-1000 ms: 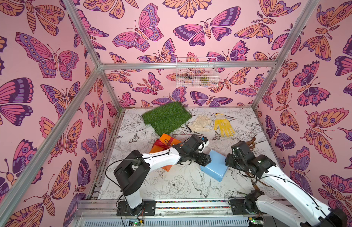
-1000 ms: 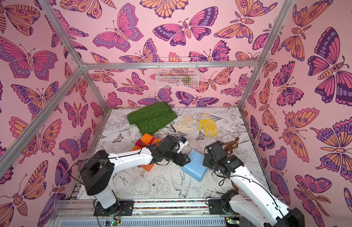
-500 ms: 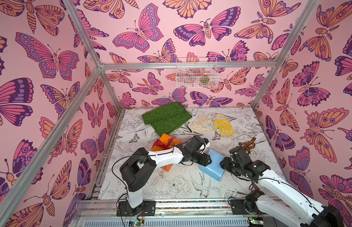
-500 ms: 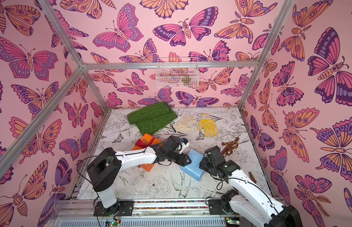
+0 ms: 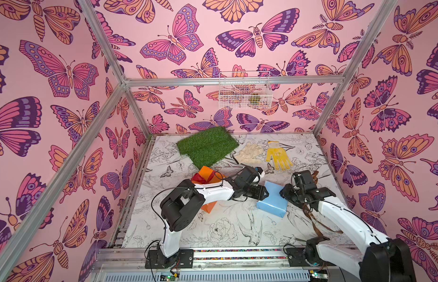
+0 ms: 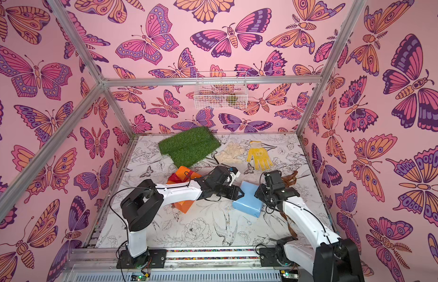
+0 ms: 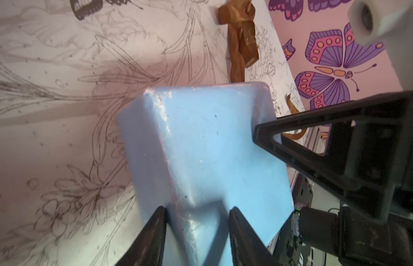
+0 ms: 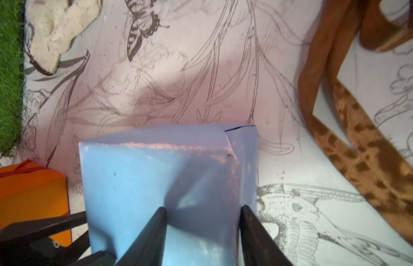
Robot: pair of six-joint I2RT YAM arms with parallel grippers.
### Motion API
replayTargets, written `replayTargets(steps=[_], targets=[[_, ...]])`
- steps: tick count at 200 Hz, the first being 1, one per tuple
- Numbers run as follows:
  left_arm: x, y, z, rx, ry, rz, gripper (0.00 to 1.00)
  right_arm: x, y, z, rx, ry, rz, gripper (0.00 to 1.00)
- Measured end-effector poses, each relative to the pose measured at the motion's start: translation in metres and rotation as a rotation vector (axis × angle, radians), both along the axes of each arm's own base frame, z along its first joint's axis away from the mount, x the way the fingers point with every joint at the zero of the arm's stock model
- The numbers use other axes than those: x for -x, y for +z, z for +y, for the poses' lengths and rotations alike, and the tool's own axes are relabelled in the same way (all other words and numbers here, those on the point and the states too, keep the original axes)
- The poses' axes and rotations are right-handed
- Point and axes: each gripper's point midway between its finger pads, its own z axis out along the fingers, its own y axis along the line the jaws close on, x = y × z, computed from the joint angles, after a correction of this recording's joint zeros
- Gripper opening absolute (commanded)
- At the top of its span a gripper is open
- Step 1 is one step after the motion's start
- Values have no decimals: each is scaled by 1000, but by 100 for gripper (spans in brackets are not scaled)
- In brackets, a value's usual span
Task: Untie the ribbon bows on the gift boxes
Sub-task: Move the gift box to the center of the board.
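Left wrist view: left gripper [image 7: 198, 208], arm stretched low, pinches one end of the light blue box [image 7: 201, 138]; right gripper [image 8: 203, 207] clamps the opposite end

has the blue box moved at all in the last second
Yes, slightly: in both top views the blue box has shifted away from the printed bird toward the yellow glove.

Both top views look down from high at the near side. Wrist cameras just behind left claw [image 7: 197, 208] and right claw [image 8: 203, 207] share the light blue paper-wrapped box [image 7: 212, 142].
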Motion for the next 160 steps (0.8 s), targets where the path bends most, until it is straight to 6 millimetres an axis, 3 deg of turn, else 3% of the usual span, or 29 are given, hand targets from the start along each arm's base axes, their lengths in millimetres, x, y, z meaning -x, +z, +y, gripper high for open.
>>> replayTargets(steps=[45,104,129,160], targets=[[-30,0,-13,85,81,-1,46,-45,9,-16,4,11,12,46],[-89,2,-21,147,186,-22,45,-124,17,-20,17,79,0,47],[-96,3,-18,156,192,-24,51,-131,20,-18,39,119,9,51],[-86,5,-12,150,166,-21,63,-126,23,-18,55,151,23,54]])
